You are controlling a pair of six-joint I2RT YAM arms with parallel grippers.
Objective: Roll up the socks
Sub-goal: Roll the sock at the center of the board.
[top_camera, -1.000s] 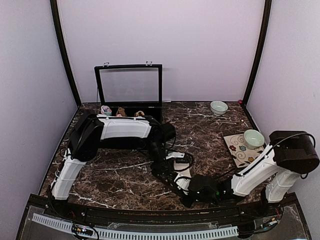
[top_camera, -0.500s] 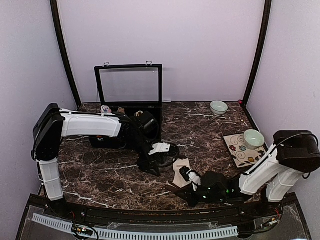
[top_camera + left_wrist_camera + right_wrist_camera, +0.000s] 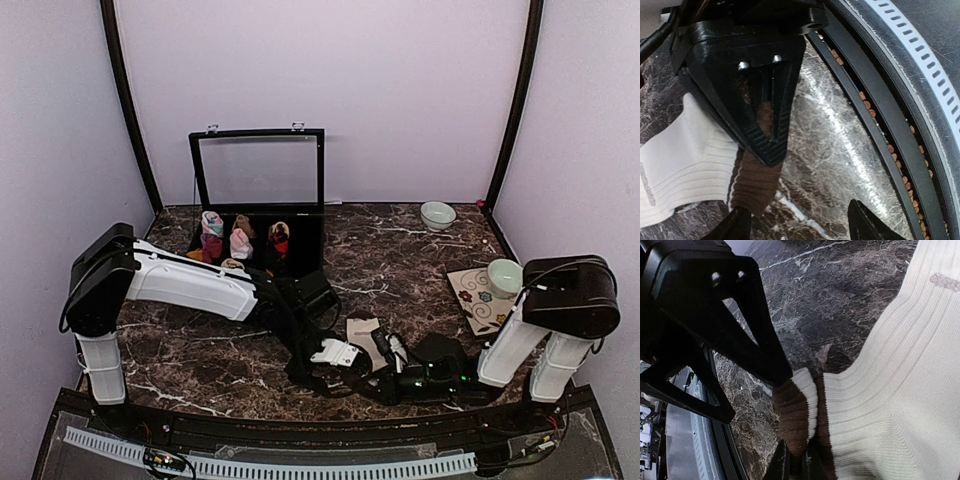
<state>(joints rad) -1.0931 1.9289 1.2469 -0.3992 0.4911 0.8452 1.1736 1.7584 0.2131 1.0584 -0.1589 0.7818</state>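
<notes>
The cream sock (image 3: 900, 390) lies on the surface (image 3: 200, 350) at near centre. The right jaws are clamped on its brown cuff (image 3: 792, 415), and the left jaws stand open just beside it. The roll appears to be starting: next, the left jaws should take the cuff and both turn it toward the toe.

Cream sock (image 3: 900, 390) is cropped at the right and bottom edges. The right gripper (image 3: 796, 457), pinched on its brown cuff, shows only fingertips below it.
</notes>
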